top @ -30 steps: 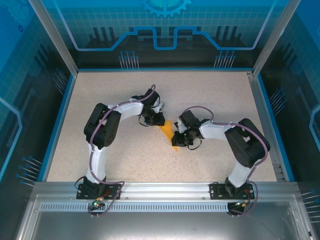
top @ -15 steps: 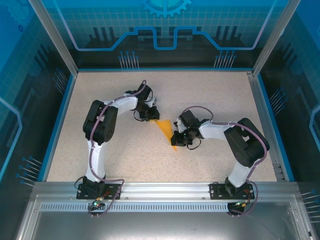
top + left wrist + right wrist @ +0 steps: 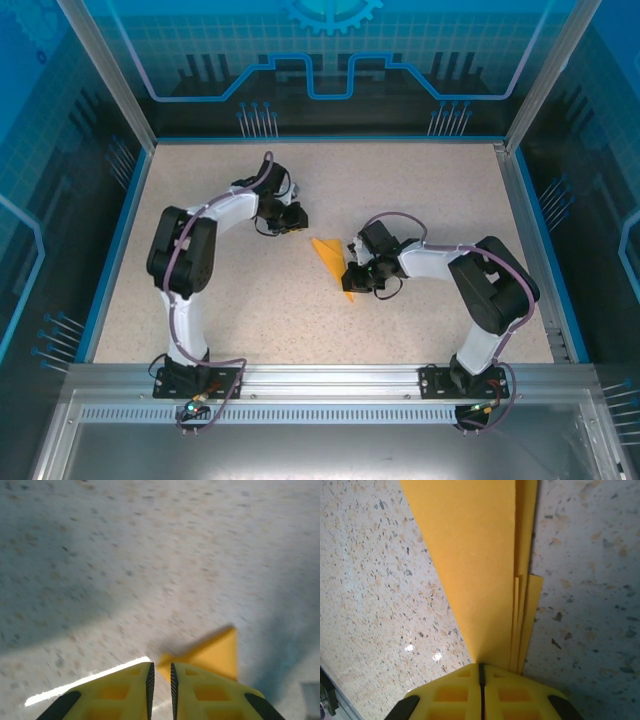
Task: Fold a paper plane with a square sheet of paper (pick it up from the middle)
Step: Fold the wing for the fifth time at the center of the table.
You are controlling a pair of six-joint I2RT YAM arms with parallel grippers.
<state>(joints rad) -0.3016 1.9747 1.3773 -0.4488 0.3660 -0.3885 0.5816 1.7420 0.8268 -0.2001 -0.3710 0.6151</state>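
Backed the left gripper point(image 3: 287, 218) off toward 10 o'clock over the last second, away from the folded paper point(image 3: 328, 252) and now clear of it. Left the right gripper point(image 3: 350, 277) and the paper where they were. From above: paper near the middle of the speckled table point(image 3: 430, 190), a slim orange-yellow wedge, wide end toward 11 o'clock, point toward 5 o'clock, lying at 4 o'clock from the left gripper. Pressed to the table by the right gripper along its 3 o'clock edge. From the right wrist: fingers point(image 3: 450, 692) pressed together on the paper point(image 3: 480, 555), stacked layers running out toward 12 o'clock. From the left wrist: fingers point(image 3: 120, 690) nearly together, only a thin slit between, nothing in it. One blurred corner of the paper point(image 3: 215, 652) on the table just past the tips, toward 2 o'clock.
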